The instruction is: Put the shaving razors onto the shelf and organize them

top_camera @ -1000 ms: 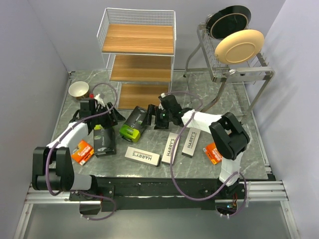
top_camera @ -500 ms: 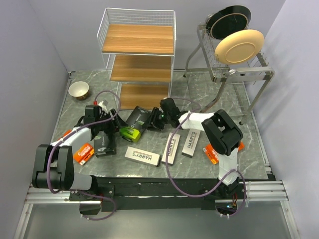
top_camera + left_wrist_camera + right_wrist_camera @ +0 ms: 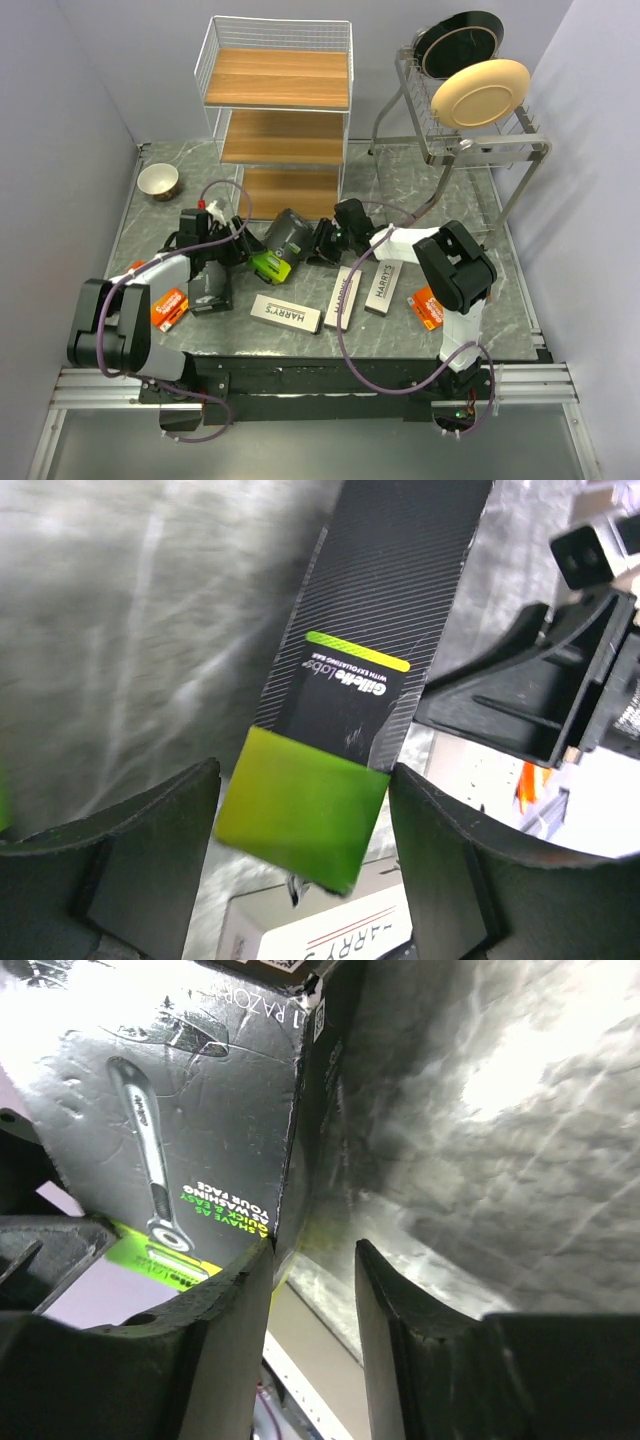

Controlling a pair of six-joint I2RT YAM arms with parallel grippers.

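Part open at the corner of the tilted razor box on the counter, the right claw probably needs a hold before the lift to the shelf; the left claw, jaws apart, straddles a Gillette Labs box.

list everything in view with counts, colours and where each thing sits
shelf: 1, white wire with three brown wooden tiers, back centre
black-and-lime boxes: 2, one tilted at centre, one flat at left
Harry's boxes: 3, white, front centre
orange packs: 2, front left and front right
bowl: 1, pale, back left
dish rack: 1, grey metal, back right
plates: 2, black and cream, standing in the dish rack
table: 1, grey marbled
left claw: open, fingers either side of the tilted box's lime end
right claw: at that box's dark end, part open
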